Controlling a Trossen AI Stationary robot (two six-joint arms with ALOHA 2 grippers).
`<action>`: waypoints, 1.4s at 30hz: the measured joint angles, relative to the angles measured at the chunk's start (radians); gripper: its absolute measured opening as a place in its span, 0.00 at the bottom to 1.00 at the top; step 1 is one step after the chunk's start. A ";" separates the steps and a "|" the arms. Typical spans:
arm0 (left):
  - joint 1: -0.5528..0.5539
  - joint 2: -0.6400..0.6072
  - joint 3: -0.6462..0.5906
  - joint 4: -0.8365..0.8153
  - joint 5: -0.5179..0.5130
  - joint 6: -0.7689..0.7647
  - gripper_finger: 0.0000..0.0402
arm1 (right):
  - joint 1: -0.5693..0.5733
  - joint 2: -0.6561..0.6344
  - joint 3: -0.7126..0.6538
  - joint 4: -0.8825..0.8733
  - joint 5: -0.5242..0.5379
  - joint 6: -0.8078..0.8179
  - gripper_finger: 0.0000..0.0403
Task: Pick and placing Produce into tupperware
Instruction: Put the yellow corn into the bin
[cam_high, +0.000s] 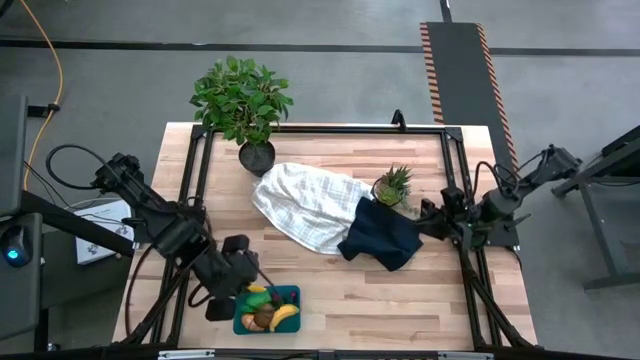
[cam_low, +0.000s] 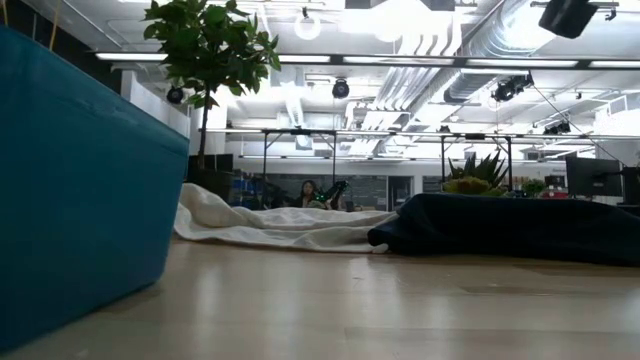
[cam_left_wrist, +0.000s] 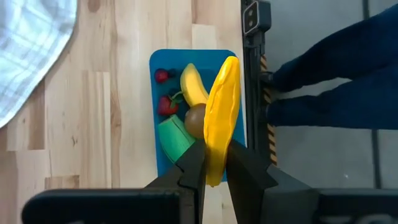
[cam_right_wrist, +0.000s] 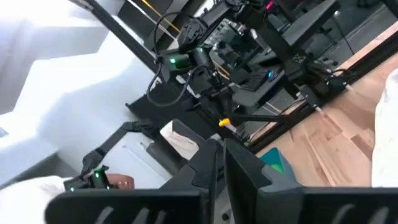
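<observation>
Two tools belong to this rig, and only the left tool (cam_left_wrist: 211, 163) is at work: its dark fingers (cam_left_wrist: 191, 163) are clenched on the lower end of a long yellow corn-like piece (cam_left_wrist: 221, 118), which stands up between them and hangs directly over the tupperware (cam_left_wrist: 155, 71). Seen from overhead, that left tool (cam_high: 243, 268) sits at the near edge of the counter (cam_high: 400, 290), right beside the teal tupperware (cam_high: 293, 295), which lies close to the front rim. Inside the container rest a yellow banana (cam_left_wrist: 191, 84), a brown kiwi-like ball (cam_left_wrist: 195, 119), a green piece (cam_left_wrist: 174, 137) and two small red bits (cam_left_wrist: 165, 104), all packed closely together. Beyond the container toward the middle of the counter spreads a white checked cloth (cam_high: 305, 205), and a dark navy cloth (cam_high: 382, 236) overlaps its right edge; from table height the navy cloth (cam_low: 520, 225) lies just beside the white one (cam_low: 270, 225). A small spiky plant (cam_high: 392, 186) stands touching the far side of the navy cloth, and a large leafy potted plant (cam_high: 243, 103) stands at the far edge of the counter. At the right side of the counter waits the right tool (cam_right_wrist: 219, 163), its fingers pressed nearly together with nothing between them, well apart from the container.
</observation>
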 joint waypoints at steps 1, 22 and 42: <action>-0.013 0.001 0.000 -0.001 -0.019 -0.011 0.12 | 0.007 0.001 -0.001 -0.001 0.000 -0.005 0.04; -0.077 0.183 0.000 0.067 -0.065 -0.086 0.12 | 0.020 0.000 -0.001 -0.006 0.002 -0.023 0.04; -0.074 0.323 0.000 0.144 -0.050 -0.123 0.12 | 0.020 0.000 -0.001 -0.015 -0.004 -0.035 0.04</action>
